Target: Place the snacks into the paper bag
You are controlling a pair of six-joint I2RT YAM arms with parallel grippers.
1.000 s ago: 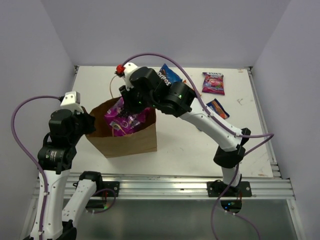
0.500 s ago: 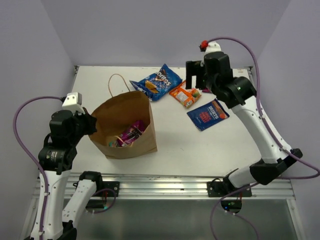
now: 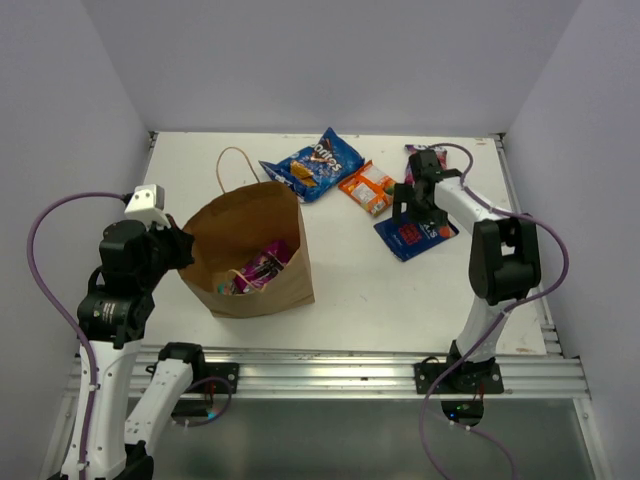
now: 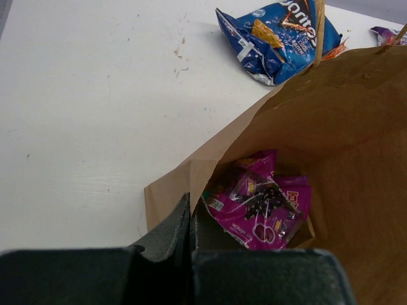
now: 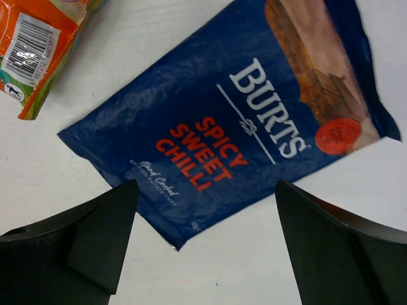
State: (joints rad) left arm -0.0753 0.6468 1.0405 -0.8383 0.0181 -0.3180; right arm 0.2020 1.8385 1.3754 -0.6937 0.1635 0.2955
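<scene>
The brown paper bag (image 3: 262,262) stands open at the left, and my left gripper (image 3: 181,250) is shut on its near-left rim (image 4: 166,190). Purple and pink snacks (image 4: 262,210) lie inside it (image 3: 258,268). On the table lie the blue chip bag (image 3: 312,163), an orange packet (image 3: 367,188) and a dark blue packet with red lettering (image 3: 414,234). My right gripper (image 3: 412,210) hovers open just above the dark blue packet (image 5: 254,121), one finger on each side of its lower corner (image 5: 206,187), touching nothing.
A pink packet (image 3: 411,150) peeks out behind the right wrist at the back right. The bag's loop handle (image 3: 236,160) stands up from its back rim. The orange packet's corner (image 5: 38,51) sits close to the right gripper's left finger.
My right gripper has left the bag's mouth, opened, swung to the right and come down over the dark blue packet. The left gripper has kept its hold on the bag.
</scene>
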